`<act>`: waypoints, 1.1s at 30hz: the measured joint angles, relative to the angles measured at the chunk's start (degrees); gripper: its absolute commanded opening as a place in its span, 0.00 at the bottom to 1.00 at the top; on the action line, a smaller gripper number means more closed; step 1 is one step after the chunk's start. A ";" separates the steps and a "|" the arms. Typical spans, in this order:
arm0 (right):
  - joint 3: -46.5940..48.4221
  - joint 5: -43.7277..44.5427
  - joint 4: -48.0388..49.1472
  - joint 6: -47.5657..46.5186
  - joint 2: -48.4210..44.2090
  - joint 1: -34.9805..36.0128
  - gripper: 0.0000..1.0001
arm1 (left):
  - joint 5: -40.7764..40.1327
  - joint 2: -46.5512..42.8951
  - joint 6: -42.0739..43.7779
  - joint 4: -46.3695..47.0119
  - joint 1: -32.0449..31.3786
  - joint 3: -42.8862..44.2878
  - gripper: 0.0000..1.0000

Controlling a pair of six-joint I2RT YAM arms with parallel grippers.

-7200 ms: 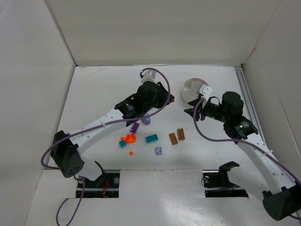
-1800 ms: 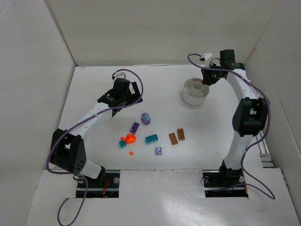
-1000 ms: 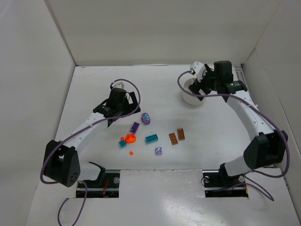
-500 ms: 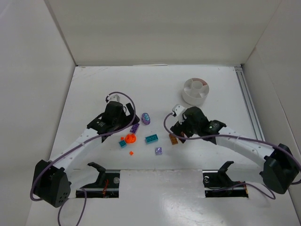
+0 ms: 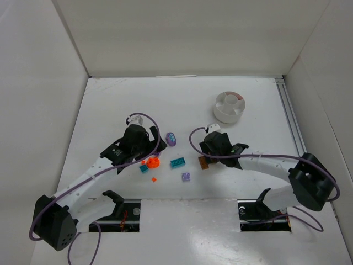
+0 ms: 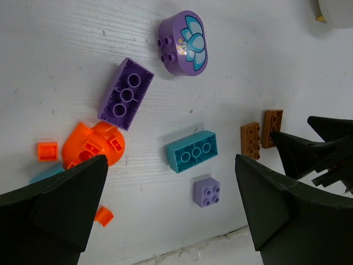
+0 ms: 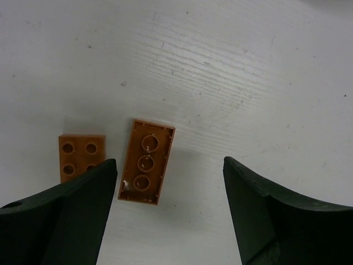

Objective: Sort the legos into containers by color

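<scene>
The legos lie loose on the white table. In the left wrist view I see a purple oval piece [image 6: 181, 42], a purple brick [image 6: 126, 94], an orange round piece [image 6: 94, 146], a teal brick [image 6: 192, 151], a lavender square [image 6: 207, 192] and two brown bricks [image 6: 251, 139]. My left gripper [image 6: 165, 218] hovers open above them, holding nothing. My right gripper [image 7: 171, 212] is open low over the table. An upturned brown brick [image 7: 145, 162] lies between its fingers, nearer the left one. A second brown brick [image 7: 81, 156] sits beside that finger. The white container dish [image 5: 230, 106] stands at the back right.
Small orange bits [image 6: 47, 150] and a teal bit [image 5: 144, 169] lie left of the pile. The table's front edge [image 6: 220, 243] runs close below the lavender square. White walls enclose the table. The two grippers [image 5: 151, 150] [image 5: 207, 156] work close together.
My right arm has swung from the dish down to the brown bricks, and its jaws have opened wider. My left arm has moved nearer over the pile, now open.
</scene>
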 measured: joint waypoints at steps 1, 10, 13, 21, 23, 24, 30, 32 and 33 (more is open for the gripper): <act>0.22 0.17 0.17 0.57 1.20 0.00 0.82 | 0.00 -0.09 -0.09 0.00 -0.09 0.00 0.99; 1.81 -0.07 3.26 3.32 7.87 -0.02 0.67 | 0.00 -0.63 -0.17 -0.28 -0.33 0.00 0.99; 1.81 -0.24 3.67 3.93 8.41 -0.42 0.67 | -0.04 -0.68 -0.17 -0.28 -0.33 0.00 0.99; 1.81 -2.40 6.32 5.53 9.90 -2.49 0.46 | -0.15 -0.68 -0.17 -0.31 -0.33 0.00 0.99; 1.77 -3.15 7.23 5.79 10.25 -3.13 0.41 | -0.22 -0.68 -0.17 -0.31 -0.33 0.00 0.99; 1.73 -3.54 7.85 5.84 10.36 -3.48 0.38 | -0.22 -0.68 -0.17 -0.31 -0.33 0.00 0.99; 0.98 -6.54 11.61 4.17 10.47 -4.85 0.28 | -0.37 -0.61 -0.17 -0.39 -0.33 0.00 0.99; 0.42 -7.89 12.63 1.81 9.68 -5.11 0.27 | -0.55 -0.57 -0.17 -0.50 -0.33 0.00 0.99; 0.11 -8.57 13.05 0.52 8.94 -5.40 0.27 | -0.66 -0.52 -0.17 -0.52 -0.33 0.02 0.99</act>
